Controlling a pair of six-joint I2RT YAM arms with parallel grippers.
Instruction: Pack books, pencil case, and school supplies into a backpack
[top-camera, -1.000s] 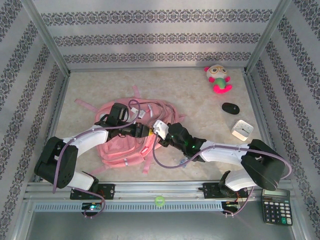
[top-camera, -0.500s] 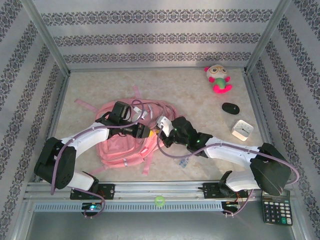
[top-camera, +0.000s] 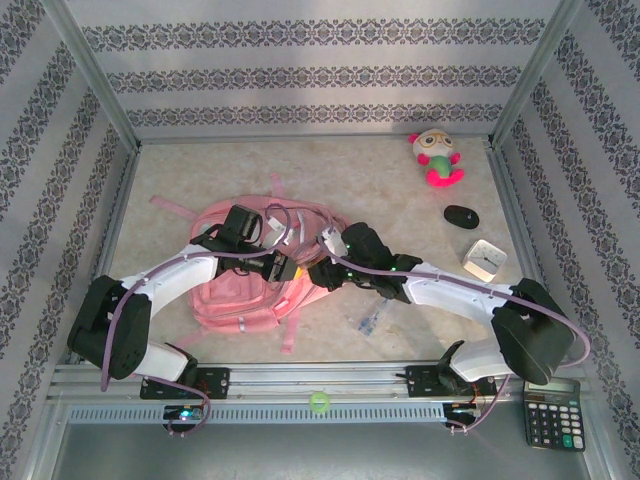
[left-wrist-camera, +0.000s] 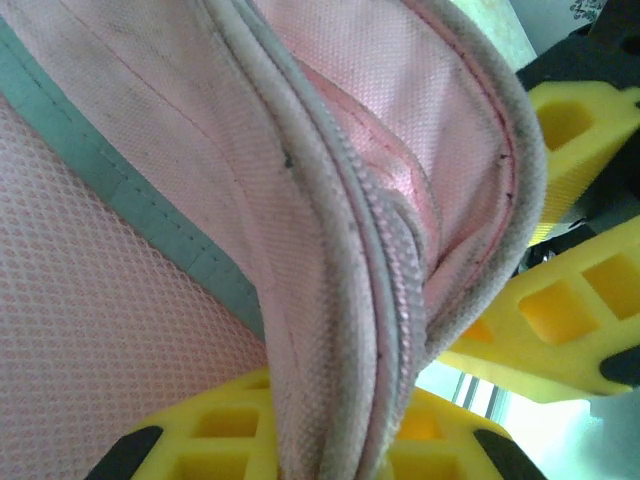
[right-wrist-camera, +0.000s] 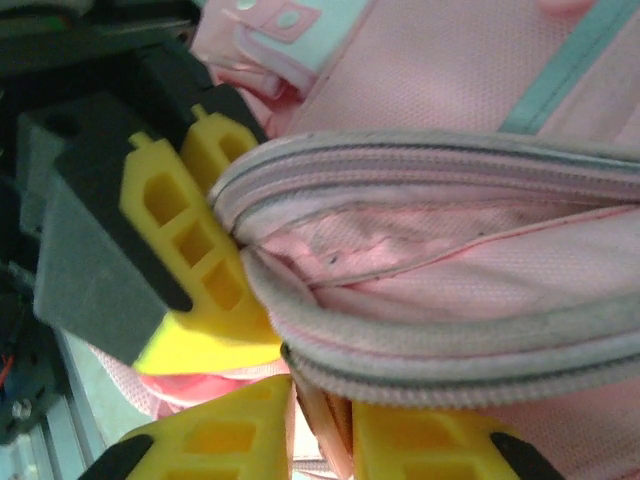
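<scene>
Enclosing the marbled table (backpack atop) stand patterned walls.

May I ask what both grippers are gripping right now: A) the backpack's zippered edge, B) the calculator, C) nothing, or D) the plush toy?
A: in the wrist views, the left gripper and right gripper are each clamped on the backpack at its zipper rim.

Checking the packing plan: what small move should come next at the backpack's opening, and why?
Probably draw the left gripper and right gripper slightly apart: both pinch the zip edge of the backpack close together, and its mouth gapes only narrowly.
</scene>
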